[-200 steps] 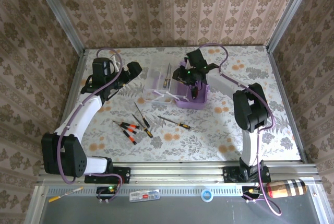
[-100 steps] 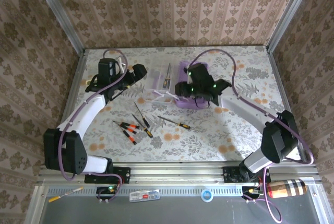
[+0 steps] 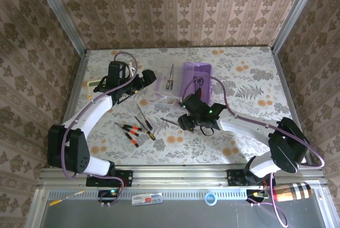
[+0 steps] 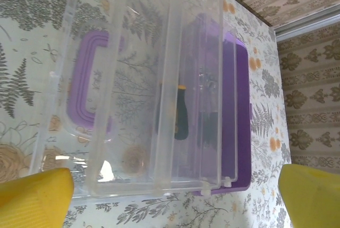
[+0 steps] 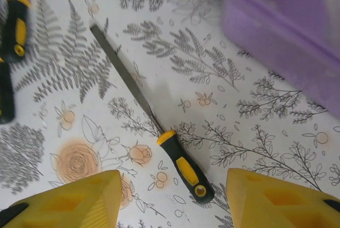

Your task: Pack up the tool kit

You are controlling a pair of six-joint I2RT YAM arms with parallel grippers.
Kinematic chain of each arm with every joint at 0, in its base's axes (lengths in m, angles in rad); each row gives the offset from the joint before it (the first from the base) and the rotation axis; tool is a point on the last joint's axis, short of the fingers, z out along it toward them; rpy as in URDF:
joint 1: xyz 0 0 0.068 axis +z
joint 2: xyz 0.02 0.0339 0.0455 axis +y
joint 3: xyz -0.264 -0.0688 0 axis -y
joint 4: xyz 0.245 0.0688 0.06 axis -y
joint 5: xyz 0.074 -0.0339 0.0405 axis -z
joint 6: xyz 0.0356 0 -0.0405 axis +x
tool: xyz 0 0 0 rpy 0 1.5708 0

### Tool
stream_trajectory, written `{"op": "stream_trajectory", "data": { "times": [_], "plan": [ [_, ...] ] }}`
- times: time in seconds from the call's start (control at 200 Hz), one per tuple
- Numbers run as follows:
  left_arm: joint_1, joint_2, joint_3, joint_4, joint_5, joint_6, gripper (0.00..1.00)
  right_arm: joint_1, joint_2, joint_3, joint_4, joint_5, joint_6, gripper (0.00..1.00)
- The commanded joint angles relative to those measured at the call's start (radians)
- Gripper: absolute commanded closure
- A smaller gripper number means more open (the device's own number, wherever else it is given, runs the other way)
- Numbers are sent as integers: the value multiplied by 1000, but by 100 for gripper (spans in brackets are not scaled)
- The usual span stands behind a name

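Note:
The purple box (image 3: 197, 74) of the tool kit stands open at the back middle; its wall (image 5: 287, 20) also shows in the right wrist view. Left of it lie the clear tray (image 3: 159, 89) and the clear lid with its purple handle (image 4: 87, 87). A black-and-yellow handle (image 4: 181, 112) shows through the clear plastic. My left gripper (image 3: 147, 77) is open just short of the lid's near edge (image 4: 175, 199). My right gripper (image 5: 172, 201) is open and hovers over a loose black-and-yellow-handled tool (image 5: 183, 170) on the table, its handle between the fingers.
Several small screwdrivers (image 3: 134, 129) lie on the floral tabletop at front left, and two of their handles (image 5: 15, 23) show in the right wrist view. Metal rails (image 3: 79, 79) and patterned walls enclose the table. A striped object (image 3: 289, 191) lies below the front rail.
My right arm left the purple box and swung forward and down over the loose tool, its jaws widening. My left gripper crept right toward the clear lid.

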Motion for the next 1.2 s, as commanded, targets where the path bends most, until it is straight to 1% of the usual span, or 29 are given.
{"op": "stream_trajectory", "data": {
  "times": [0.0, 0.175, 0.315, 0.39, 0.615, 0.69, 0.765, 0.795, 1.06, 1.195],
  "plan": [
    [14, -7, 32, -13, -14, 28, 0, 24, 70, 39, -35, 62, -51, 44],
    [17, -4, 32, -13, -14, 28, 0, 30, 169, 69, -24, 79, -68, 45],
    [16, -4, 32, -13, -11, 27, 0, 33, 233, 96, -31, 73, -76, 51],
    [18, -4, 33, -12, -8, 25, 0, 36, 256, 96, -32, 74, -76, 52],
    [21, -10, 32, -8, -4, 21, 0, 68, 278, 86, -41, 77, -65, 55],
    [21, -10, 32, -7, -3, 19, 0, 81, 279, 87, -42, 80, -61, 58],
    [21, -11, 32, -7, -2, 19, 0, 92, 284, 90, -43, 83, -59, 63],
    [21, -11, 30, -8, -2, 19, 0, 94, 288, 91, -41, 85, -57, 63],
    [21, -13, 30, -8, -6, 21, 0, 102, 347, 125, -65, 109, -53, 66],
    [22, -14, 30, -9, -7, 22, 0, 105, 348, 127, -72, 125, -50, 71]
  ]
}}
